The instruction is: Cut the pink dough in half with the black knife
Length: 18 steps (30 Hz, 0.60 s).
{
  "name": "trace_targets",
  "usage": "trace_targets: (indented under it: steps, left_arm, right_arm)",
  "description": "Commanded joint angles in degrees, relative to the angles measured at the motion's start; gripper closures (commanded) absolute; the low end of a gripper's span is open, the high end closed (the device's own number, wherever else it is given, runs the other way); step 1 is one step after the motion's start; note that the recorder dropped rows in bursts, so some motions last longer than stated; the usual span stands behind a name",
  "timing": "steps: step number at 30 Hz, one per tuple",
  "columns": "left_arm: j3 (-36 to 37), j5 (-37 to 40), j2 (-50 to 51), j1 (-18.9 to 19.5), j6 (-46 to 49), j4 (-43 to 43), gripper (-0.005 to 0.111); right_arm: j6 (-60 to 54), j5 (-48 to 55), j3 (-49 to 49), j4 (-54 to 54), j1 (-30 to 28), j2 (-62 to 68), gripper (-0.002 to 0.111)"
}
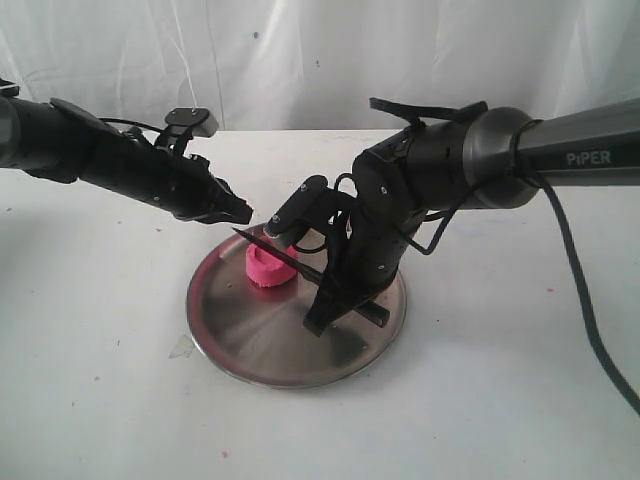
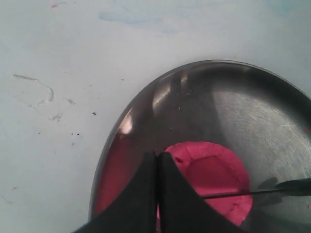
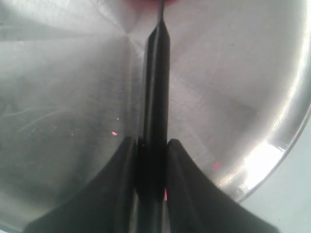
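From the exterior view, my right gripper [image 1: 335, 300] was clamped on the handle of the knife [image 1: 280, 253], low over the plate [image 1: 250, 350]. The blade slanted up across the top of the dough [image 1: 268, 268], which sat on the plate's left half. My left gripper [image 1: 240, 212] hung closed and empty just beyond the knife tip, near the plate's far rim. I judged the cut barely begun: the dough looked like one lump, and the whole downward press was left. The table [image 1: 100, 380] lay bare around the plate, so both arms had room to draw back.

In the left wrist view, my closed left gripper [image 2: 157, 158] hovered over the dough [image 2: 214, 174]. The thin blade [image 2: 272, 189] crossed one side of it rather than the middle, as far as I could tell. No split showed.

In the right wrist view, my right gripper [image 3: 151, 145] pinched the knife [image 3: 156, 87] edge-on above the plate [image 3: 73, 73]. The rim curved close on one side, limiting any sideways slide.
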Motion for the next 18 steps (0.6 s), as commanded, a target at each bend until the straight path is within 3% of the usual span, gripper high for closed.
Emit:
trace_targets:
  steps: [1,18]
  left_arm:
    - [-0.3,2.0,-0.7,-0.1,-0.1,1.3,0.107]
    - [-0.1,2.8,4.1,-0.2,-0.1,1.5,0.107]
  right_arm:
    - [-0.5,-0.3,0.0,-0.2,-0.3,0.0,0.108]
    - [-0.5,1.0,-1.2,-0.2,-0.3,0.0,0.108]
